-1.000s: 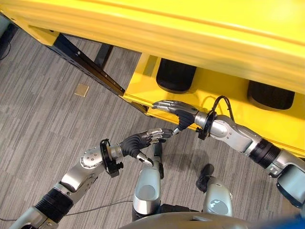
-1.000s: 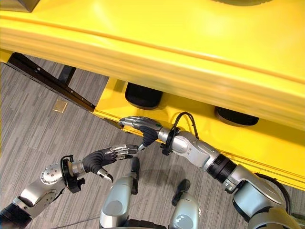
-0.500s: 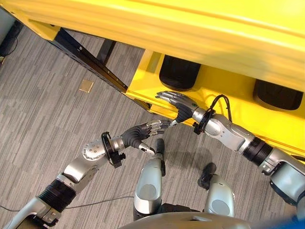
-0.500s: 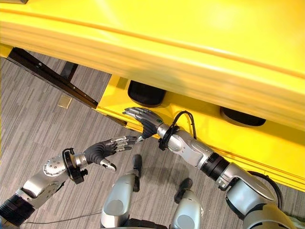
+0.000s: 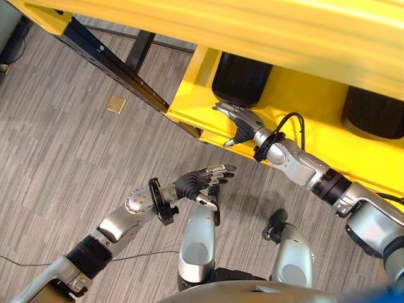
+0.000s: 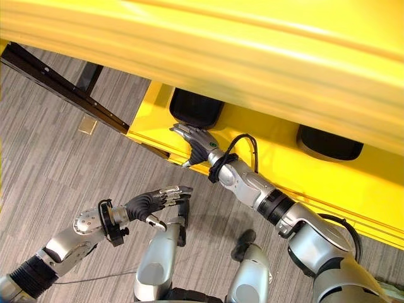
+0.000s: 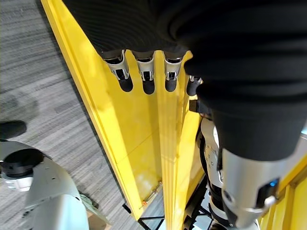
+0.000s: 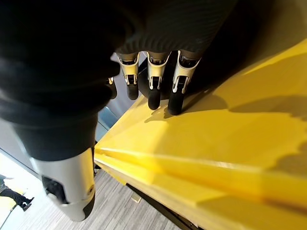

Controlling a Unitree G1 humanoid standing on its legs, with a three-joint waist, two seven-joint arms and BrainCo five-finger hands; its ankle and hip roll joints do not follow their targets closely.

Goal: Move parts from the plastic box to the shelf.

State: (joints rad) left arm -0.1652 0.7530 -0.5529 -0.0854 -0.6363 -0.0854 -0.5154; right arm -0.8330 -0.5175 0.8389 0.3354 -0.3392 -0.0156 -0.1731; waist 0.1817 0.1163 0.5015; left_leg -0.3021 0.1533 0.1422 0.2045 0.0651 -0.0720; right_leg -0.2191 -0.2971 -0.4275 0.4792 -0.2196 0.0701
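Right hand [image 5: 238,122]: fingers straight, empty, over the yellow shelf [image 5: 303,107] lip.
Black part [image 5: 238,79]: at 12 o'clock, just beyond, nearer this hand.
Left hand [image 5: 201,183]: relaxed, empty, above floor.

Bright, even light; yellow shelf [image 5: 265,28] perhaps motion-blurred.

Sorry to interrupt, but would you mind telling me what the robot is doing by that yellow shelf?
It is reaching into the lower level of the yellow shelf. The right hand stretches, fingers straight, towards a black part lying on that level; another black part lies further along. The left hand hovers open over the grey floor in front of the shelf. Neither hand holds anything.
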